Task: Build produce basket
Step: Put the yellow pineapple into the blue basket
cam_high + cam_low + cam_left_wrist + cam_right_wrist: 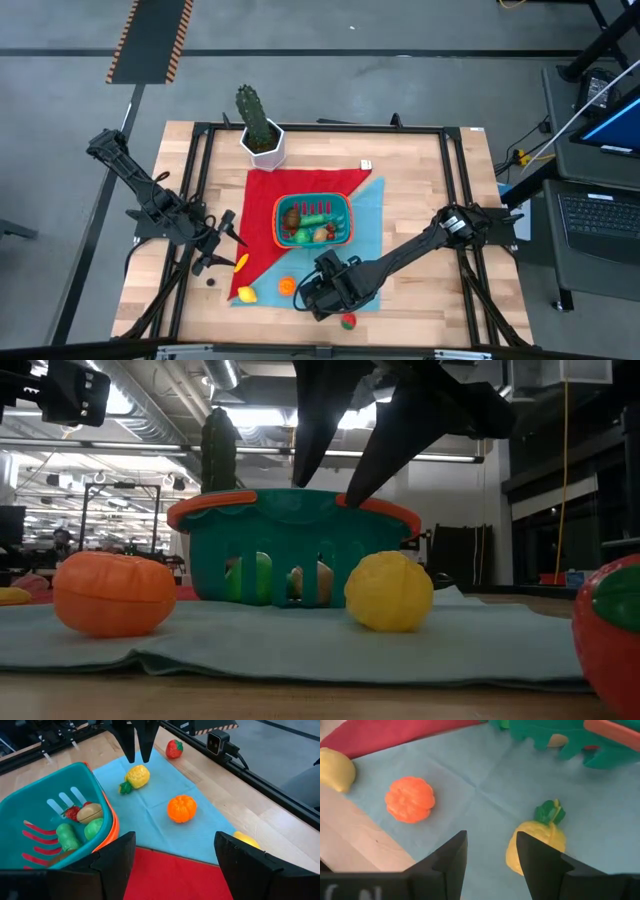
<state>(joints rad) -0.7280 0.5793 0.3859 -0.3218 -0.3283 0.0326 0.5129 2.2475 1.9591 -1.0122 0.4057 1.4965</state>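
Right pincer point(490, 862) part open, empty, yellow fruit point(536, 845) just beside one finger.

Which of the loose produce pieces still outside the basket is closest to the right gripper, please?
The yellow piece with the green leafy top, lying on the blue cloth just beside the right gripper. The orange one, lemon and strawberry lie farther off.

- A basket point(312, 221) is placed on two overlapping cloths point(365, 228) near the middle of a table point(430, 180).
- Several produce pieces point(80, 820) are held inside the basket.
- A potted cactus point(258, 125) is set behind the basket, toward the table's far edge.
- In front of the basket, an orange point(287, 286) and a pineapple point(135, 776) are laid on the cloth, near each other.
- A lemon point(245, 294) is found left of the orange, at the cloth's edge.
- A strawberry point(348, 321) is set on bare table, nearest the front edge.
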